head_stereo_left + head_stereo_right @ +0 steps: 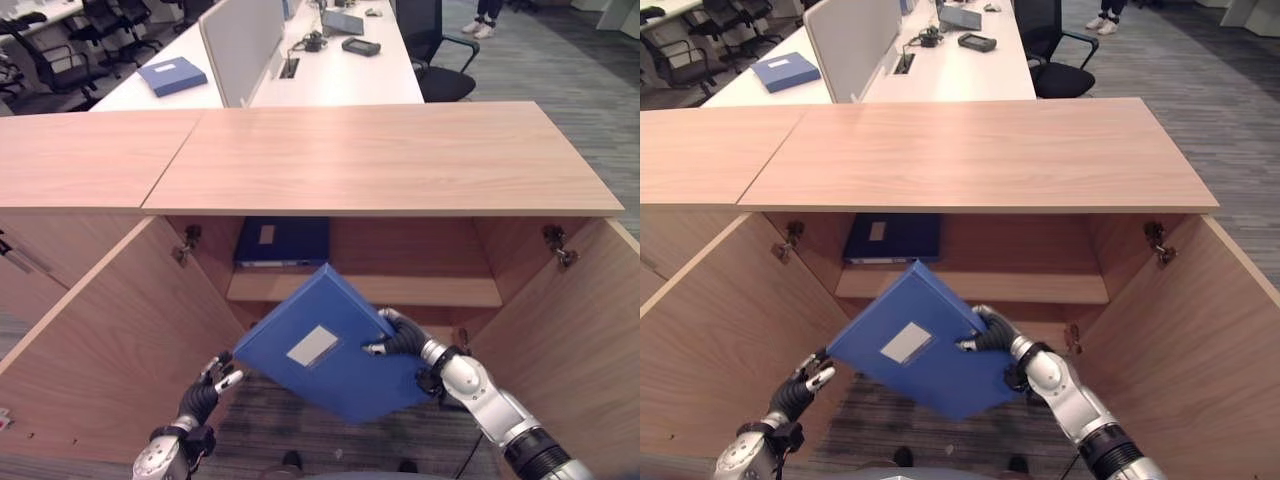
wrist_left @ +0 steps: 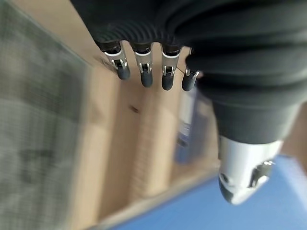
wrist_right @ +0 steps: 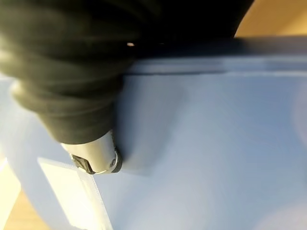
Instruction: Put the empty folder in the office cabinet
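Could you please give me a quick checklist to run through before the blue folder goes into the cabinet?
1. Cabinet doors open: ok.
2. Right hand gripping the blue folder: ok, thumb on its face, fingers round the edge.
3. Left hand supporting the folder: not ok, fingers open at the left corner, not curled round it.
4. Free space on the shelf: ok, bare beside the stored dark blue folder.
5. Folder level for insertion: not ok, tilted.
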Controlling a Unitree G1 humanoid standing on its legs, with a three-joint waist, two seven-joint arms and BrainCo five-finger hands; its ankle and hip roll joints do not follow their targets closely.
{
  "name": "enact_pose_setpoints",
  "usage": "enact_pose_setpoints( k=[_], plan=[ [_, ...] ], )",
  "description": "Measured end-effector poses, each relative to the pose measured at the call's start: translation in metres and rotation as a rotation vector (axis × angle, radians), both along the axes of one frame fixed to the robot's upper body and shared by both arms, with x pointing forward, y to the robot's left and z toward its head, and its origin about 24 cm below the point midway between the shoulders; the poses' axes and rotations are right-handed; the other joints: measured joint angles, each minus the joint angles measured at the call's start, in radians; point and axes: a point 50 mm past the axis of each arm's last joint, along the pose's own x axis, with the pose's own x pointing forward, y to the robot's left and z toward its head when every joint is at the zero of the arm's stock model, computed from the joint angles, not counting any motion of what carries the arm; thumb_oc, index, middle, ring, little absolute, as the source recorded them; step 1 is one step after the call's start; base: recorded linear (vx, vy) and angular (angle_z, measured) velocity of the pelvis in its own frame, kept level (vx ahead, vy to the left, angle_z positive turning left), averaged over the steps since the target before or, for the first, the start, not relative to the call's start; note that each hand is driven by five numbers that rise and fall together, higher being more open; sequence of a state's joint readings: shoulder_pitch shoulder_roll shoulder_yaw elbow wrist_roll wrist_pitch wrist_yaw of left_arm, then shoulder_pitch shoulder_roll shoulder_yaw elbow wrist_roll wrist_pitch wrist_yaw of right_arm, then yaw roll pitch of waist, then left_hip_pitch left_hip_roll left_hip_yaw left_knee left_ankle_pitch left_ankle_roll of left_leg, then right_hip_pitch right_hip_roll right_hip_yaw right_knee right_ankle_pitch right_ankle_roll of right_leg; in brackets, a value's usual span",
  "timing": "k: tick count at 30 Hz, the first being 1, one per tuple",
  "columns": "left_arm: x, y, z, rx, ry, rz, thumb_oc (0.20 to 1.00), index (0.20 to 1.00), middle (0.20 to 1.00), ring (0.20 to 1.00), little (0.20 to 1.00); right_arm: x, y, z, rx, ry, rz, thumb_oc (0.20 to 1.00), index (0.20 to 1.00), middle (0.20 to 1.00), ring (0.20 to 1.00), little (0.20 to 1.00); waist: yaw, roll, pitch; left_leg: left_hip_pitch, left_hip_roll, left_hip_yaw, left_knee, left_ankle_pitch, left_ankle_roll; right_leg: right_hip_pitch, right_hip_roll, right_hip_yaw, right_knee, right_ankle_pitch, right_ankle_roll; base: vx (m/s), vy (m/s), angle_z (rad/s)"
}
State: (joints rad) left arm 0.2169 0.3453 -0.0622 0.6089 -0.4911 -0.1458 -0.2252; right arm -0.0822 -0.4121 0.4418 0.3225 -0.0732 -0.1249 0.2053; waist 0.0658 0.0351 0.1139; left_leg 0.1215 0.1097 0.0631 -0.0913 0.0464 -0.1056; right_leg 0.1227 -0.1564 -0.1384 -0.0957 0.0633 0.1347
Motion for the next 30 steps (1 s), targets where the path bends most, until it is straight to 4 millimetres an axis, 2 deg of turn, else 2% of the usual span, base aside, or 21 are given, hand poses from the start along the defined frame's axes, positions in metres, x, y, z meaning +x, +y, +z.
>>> enact_pose_setpoints(
  k=[2,7,11,14,22,25,30],
  plan=[
    [-0.02,-0.007,-0.017,0.02,0.106,-0.02,1.0,1.0,1.0,1.0,1.0,-0.004,0.003,-0.011,0.073,0.093,-0.041,0.2,0.2,0.2,0.2,0.2,-0.002,-0.001,-0.001,-0.007,0.0,-0.01,0.001,0.006,-0.001,0.0,0.0,-0.009,0.0,0.0,0.0,-0.01,0.0,0.13],
    [-0.04,-0.008,-0.033,0.062,0.227,-0.046,1.0,1.0,1.0,1.0,1.0,-0.008,0.003,-0.027,0.197,0.222,-0.143,0.2,0.2,0.2,0.2,0.2,0.01,-0.013,-0.016,-0.011,0.0,-0.018,0.001,0.007,-0.002,0.001,0.001,-0.017,0.0,-0.001,-0.002,0.0,-0.002,0.04],
    [-0.043,-0.006,-0.036,0.085,0.26,-0.035,1.0,1.0,1.0,1.0,1.0,-0.009,0.002,-0.035,0.309,0.297,-0.241,0.2,0.2,0.2,0.2,0.2,0.023,-0.017,-0.02,-0.014,0.0,-0.025,-0.002,0.007,-0.002,0.003,0.001,-0.026,0.0,-0.003,-0.003,0.01,-0.008,0.06],
    [-0.038,-0.009,-0.036,0.11,0.262,-0.072,1.0,1.0,1.0,1.0,1.0,-0.012,-0.006,-0.048,0.391,0.362,-0.392,0.2,0.2,0.2,0.2,0.2,0.029,-0.02,-0.04,-0.031,0.0,-0.046,-0.007,0.013,-0.003,0.0,0.001,-0.044,0.0,-0.007,-0.003,0.01,-0.013,0.18],
    [-0.041,-0.009,-0.039,0.136,0.291,-0.101,1.0,1.0,1.0,1.0,1.0,0.008,-0.042,-0.048,0.534,0.346,-0.736,0.2,0.2,0.2,0.2,0.2,0.054,-0.014,-0.038,-0.046,0.0,-0.071,0.001,0.022,-0.004,-0.001,0.002,-0.067,0.0,-0.007,-0.003,0.01,-0.01,0.1],
    [-0.047,-0.011,-0.042,0.137,0.312,-0.117,1.0,1.0,1.0,1.0,1.0,0.013,-0.049,-0.045,0.567,0.32,-0.803,0.2,0.2,0.2,0.2,0.2,0.06,-0.012,-0.036,-0.047,0.0,-0.072,0.001,0.022,-0.004,0.0,0.002,-0.069,0.0,-0.007,-0.003,0.0,0.0,0.0],
    [-0.052,-0.01,-0.043,0.144,0.328,-0.104,1.0,1.0,1.0,1.0,1.0,0.032,-0.07,-0.036,0.803,0.263,-1.109,0.2,0.2,0.2,0.2,0.2,0.067,0.003,-0.027,-0.048,0.0,-0.076,0.001,0.022,-0.004,0.001,0.002,-0.075,0.0,-0.007,-0.003,0.0,-0.002,0.01]
  ],
)
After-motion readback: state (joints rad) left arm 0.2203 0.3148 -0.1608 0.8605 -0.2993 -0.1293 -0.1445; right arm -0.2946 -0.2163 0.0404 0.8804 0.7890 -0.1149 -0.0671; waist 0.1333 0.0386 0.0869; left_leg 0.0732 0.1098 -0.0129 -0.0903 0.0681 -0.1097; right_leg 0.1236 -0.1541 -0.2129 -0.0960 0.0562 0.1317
